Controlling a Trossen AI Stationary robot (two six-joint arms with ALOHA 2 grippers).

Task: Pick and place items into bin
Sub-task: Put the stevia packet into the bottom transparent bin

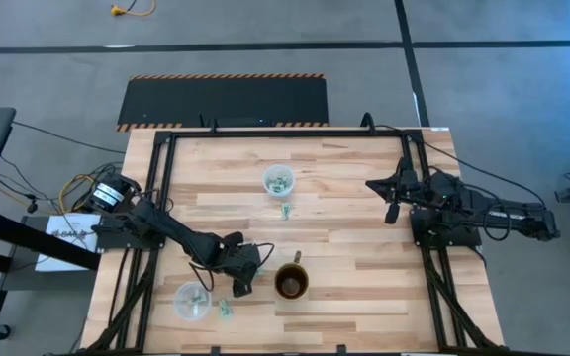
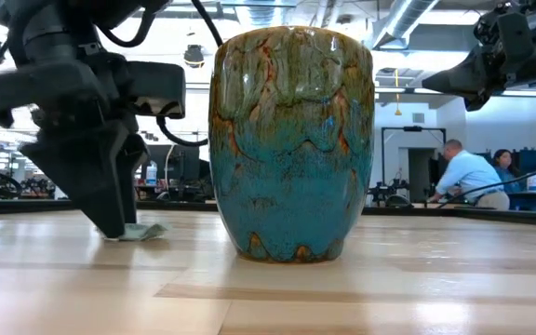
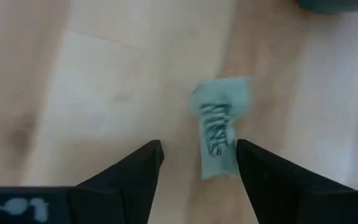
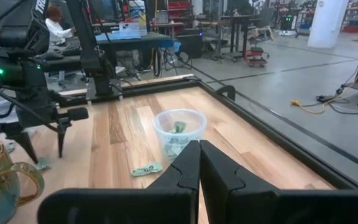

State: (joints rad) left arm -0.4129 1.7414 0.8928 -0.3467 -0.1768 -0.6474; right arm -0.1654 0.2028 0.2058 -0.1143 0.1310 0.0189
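The step in hand looks like the pick: the left gripper [image 1: 240,284] is low over the counter [image 1: 344,297] in the lower left of the high view, just left of the mug [image 1: 291,282]. Its fingers [image 3: 132,171] are partly open and hold nothing. In the left wrist view a small pale green wrapper [image 3: 219,127] lies flat on the wood, not centred in the gap but close against one finger, partly ahead of the tips. The low view shows the same gripper [image 2: 114,223] down at the counter at the left of the frame, with the wrapper [image 2: 142,231] lying by its tips.

Other wrappers lie about: one [image 1: 225,310] at the bottom left beside a clear cup [image 1: 192,300] that already has pieces in it, and another [image 1: 285,210] in the upper middle just below a second clear cup [image 1: 278,179], also holding pieces.

The right gripper [image 1: 392,208] waits at the upper right of the high view, its fingers [image 4: 185,171] pressed together and empty.

The next move probably calls for a small sideways shift to centre the wrapper between the fingers, then closing on it, lifting it and carrying it to the nearby cup at the lower left. The piece is thin and flat, so the tips would need to reach the wood to catch it.
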